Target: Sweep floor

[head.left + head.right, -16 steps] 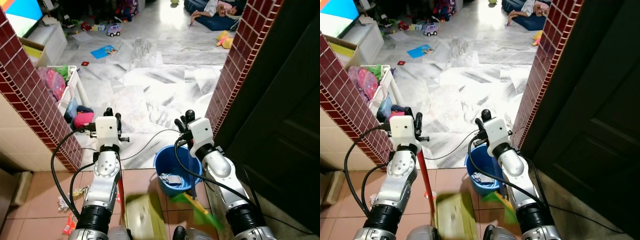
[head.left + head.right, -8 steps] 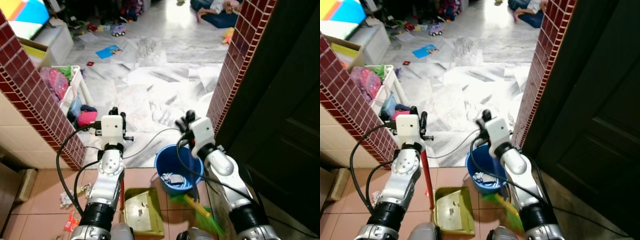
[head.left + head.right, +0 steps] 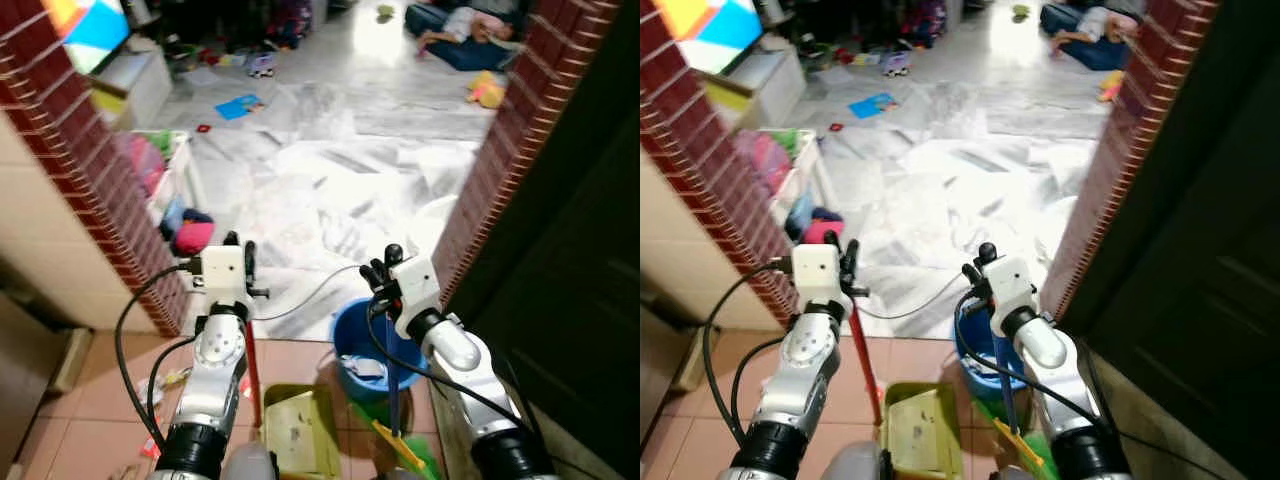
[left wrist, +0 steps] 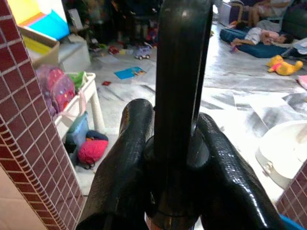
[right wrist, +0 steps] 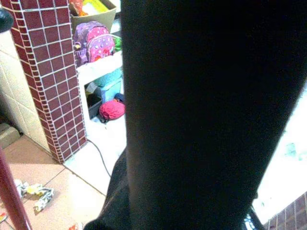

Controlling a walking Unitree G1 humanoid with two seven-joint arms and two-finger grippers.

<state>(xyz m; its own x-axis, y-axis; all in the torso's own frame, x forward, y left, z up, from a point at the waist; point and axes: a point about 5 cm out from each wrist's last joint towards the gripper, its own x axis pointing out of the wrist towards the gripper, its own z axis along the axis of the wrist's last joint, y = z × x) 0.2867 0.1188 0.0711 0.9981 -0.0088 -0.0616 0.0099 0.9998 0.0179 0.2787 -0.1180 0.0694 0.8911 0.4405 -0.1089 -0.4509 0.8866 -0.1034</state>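
The robot stood on a terracotta tile floor [image 3: 95,410] at a doorway framed by two dark red brick pillars, facing a white marble floor [image 3: 330,170] beyond. The left gripper [image 3: 238,262] was raised in front of the body, its two black fingers [image 4: 127,163] clamped on a dark upright handle [image 4: 180,86]; below it a red pole [image 3: 253,375] ran down to a yellow-green dustpan [image 3: 300,432] resting on the tiles near the robot's feet. The right gripper [image 3: 385,272] was held up to the right, its fingers closed around the dark handle [image 5: 201,110] of a broom whose blue shaft [image 3: 391,395] dropped to a green and yellow broom head [image 3: 405,450] on the floor just right of the dustpan. A blue bucket [image 3: 352,350] sat just beyond the dustpan, under the right arm. Scraps of litter [image 3: 160,378] lay on the tiles to the left of the left arm. Farther off, a white rack [image 3: 185,170] with bags stood by the left pillar, toys and a blue book [image 3: 238,105] were scattered over the marble, and a person [image 3: 470,25] lay on a dark mat at the far right
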